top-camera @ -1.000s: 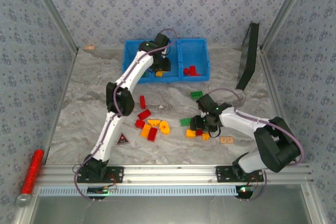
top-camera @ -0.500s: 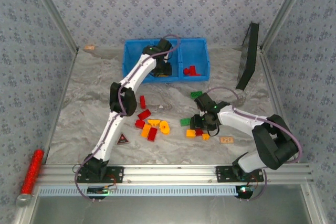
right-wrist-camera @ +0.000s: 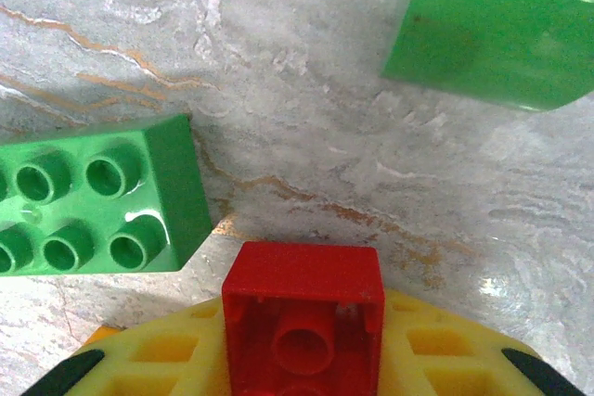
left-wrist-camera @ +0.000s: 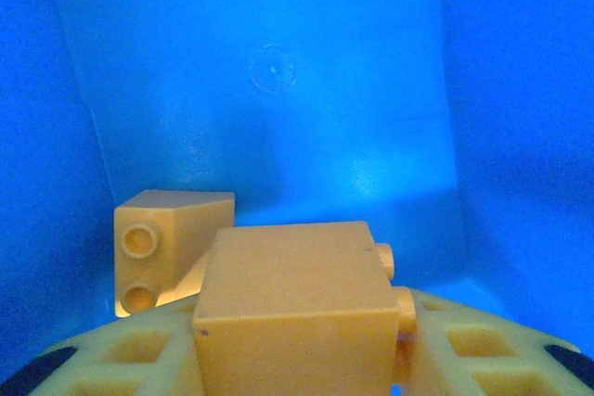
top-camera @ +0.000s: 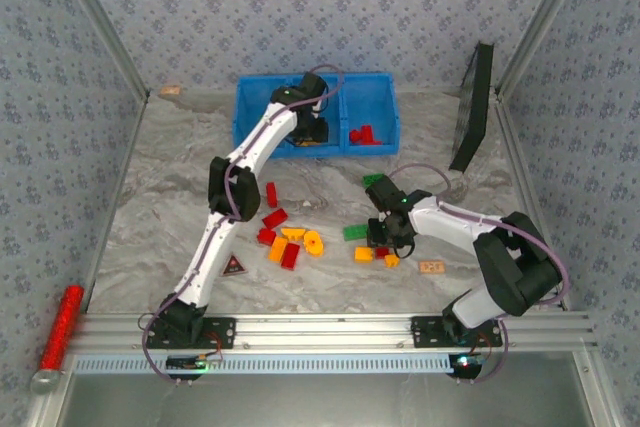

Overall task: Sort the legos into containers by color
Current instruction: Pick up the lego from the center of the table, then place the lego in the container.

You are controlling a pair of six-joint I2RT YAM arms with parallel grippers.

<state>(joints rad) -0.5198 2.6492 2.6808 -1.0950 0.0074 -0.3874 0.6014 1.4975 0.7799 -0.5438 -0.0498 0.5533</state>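
— Where is the left claw (top-camera: 312, 132)?

— Reaching into the middle compartment (top-camera: 300, 112) of the blue bin (top-camera: 362, 77) at the far side of the worktop (top-camera: 160, 197). In its wrist view it is opening around an orange-yellow brick (left-wrist-camera: 292, 303), which sits between the yellow pads (left-wrist-camera: 121, 359) with blue wall behind it.

— Anything else in that compartment?

— A second orange-yellow brick (left-wrist-camera: 162, 252) lies just behind the first one, its two studs facing the camera.

— And the right claw (top-camera: 385, 244)?

— Low over the worktop, right of centre. It is grasping a red brick (right-wrist-camera: 302, 322), hollow underside toward the wrist camera, seated between its pads.

— What is around it?

— A studded green brick (right-wrist-camera: 93, 197) lies on the marbled surface just to one side, and another green block (right-wrist-camera: 492, 30) lies further off at the upper corner of that view. Seen from above, two small orange pieces (top-camera: 363, 254) lie just beside the claw.

— The rest of the legos?

— A loose pile (top-camera: 285, 237) of red and orange-yellow ones sits mid-worktop, near the left arm. A few red bricks (top-camera: 362, 134) lie in the bin's right compartment (top-camera: 375, 107).
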